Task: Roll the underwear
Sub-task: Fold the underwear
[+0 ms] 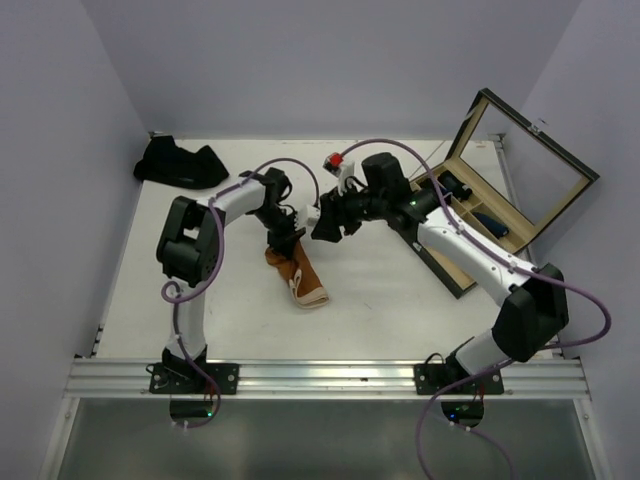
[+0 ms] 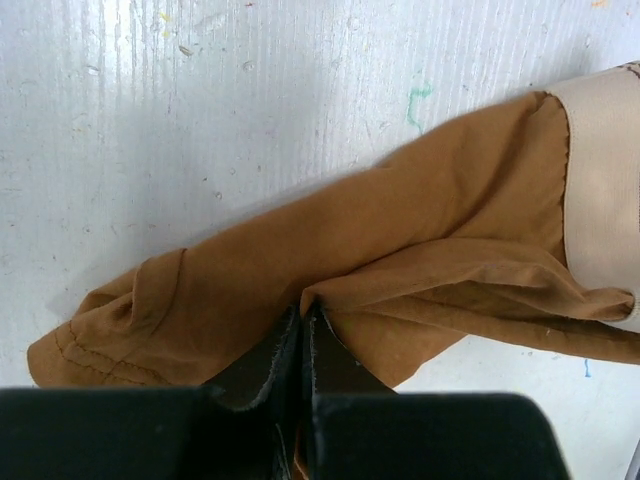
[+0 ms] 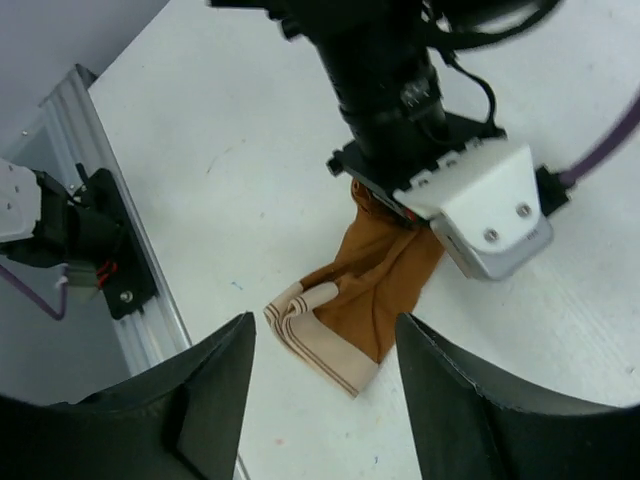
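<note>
Near edge: an aluminium rail runs along my side of the white table, with both arm bases bolted to it.
Task item: the rust-orange cloth briefs lie on the table just left of centre, crumpled into a long strip. I see them on both wrist views too.
Waistband: the pale cream waistband is at the strip's near end, lying on the table.
Left gripper: the left gripper is down on the far end of the briefs. In its own camera its fingers are pressed together with a fold of the orange cloth pinched at the tips.
Right gripper: the right gripper sits just beside the left one, on its right. Its jaws stand wide apart with nothing between them, above the table and clear of the cloth.
Box: a wooden compartment box sits to the right, its glass lid propped upright.
Box contents: dark rolled pieces lie in the compartments. I cannot tell what they are.
Far left corner: a heap of black cloth lies well apart from everything else.
</note>
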Tool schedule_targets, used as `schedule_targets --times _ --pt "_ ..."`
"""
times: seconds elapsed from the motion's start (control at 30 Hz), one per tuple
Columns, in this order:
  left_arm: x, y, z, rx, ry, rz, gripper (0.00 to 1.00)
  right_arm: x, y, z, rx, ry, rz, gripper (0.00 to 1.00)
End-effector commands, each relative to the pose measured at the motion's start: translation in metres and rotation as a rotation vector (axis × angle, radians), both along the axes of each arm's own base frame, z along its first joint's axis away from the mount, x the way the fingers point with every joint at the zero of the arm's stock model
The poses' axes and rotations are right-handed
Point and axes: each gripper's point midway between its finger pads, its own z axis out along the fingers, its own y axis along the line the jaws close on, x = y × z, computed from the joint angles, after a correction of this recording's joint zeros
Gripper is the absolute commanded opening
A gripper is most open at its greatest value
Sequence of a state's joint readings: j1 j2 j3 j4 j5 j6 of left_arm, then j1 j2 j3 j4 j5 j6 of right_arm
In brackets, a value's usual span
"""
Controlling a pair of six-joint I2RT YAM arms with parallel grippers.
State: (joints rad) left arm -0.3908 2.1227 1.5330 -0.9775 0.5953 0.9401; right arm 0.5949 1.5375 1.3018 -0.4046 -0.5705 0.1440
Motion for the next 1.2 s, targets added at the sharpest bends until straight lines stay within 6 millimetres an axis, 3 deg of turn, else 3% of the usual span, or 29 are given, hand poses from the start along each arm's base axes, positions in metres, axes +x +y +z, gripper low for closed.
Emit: schedule_targets --times 0.0,0.13,0.23,0.33,0.4,0.57,0.73,0.93,1.1,1.17 --pt "-0.004 0.014 -0.056 0.13 0.028 -0.014 0.06 -0.002 0.006 -0.015 -0.176 -0.148 0.012 0.63" --pt "-0.007 0.013 -0.058 0.136 0.069 0.023 0.07 -0.037 0.04 -0.039 -0.328 -0.169 0.086 0.68" --pt "-0.012 0.013 -0.062 0.145 0.094 0.045 0.07 -0.047 0.052 -0.073 -0.474 -0.082 0.113 0.69" --pt "-0.015 0.014 -0.062 0.146 0.1 0.054 0.08 -0.038 0.059 -0.086 -0.52 -0.08 0.065 0.73" --pt "-0.016 0.014 -0.062 0.147 0.102 0.057 0.08 -0.028 0.062 -0.09 -0.533 -0.091 0.017 0.89" --pt "-0.016 0.013 -0.063 0.144 0.105 0.065 0.08 -0.018 0.062 -0.104 -0.598 -0.115 -0.031 0.93" --pt "-0.015 0.013 -0.064 0.145 0.104 0.062 0.08 -0.031 0.063 -0.116 -0.626 -0.075 0.026 0.84" --pt "-0.015 0.014 -0.064 0.146 0.099 0.061 0.08 -0.059 0.073 -0.113 -0.561 -0.013 0.097 0.74" --pt "-0.016 0.014 -0.063 0.146 0.098 0.065 0.08 -0.065 0.06 -0.135 -0.61 0.041 0.103 0.74" --pt "-0.017 0.015 -0.063 0.149 0.099 0.066 0.08 -0.068 0.053 -0.142 -0.619 0.067 0.106 0.69"
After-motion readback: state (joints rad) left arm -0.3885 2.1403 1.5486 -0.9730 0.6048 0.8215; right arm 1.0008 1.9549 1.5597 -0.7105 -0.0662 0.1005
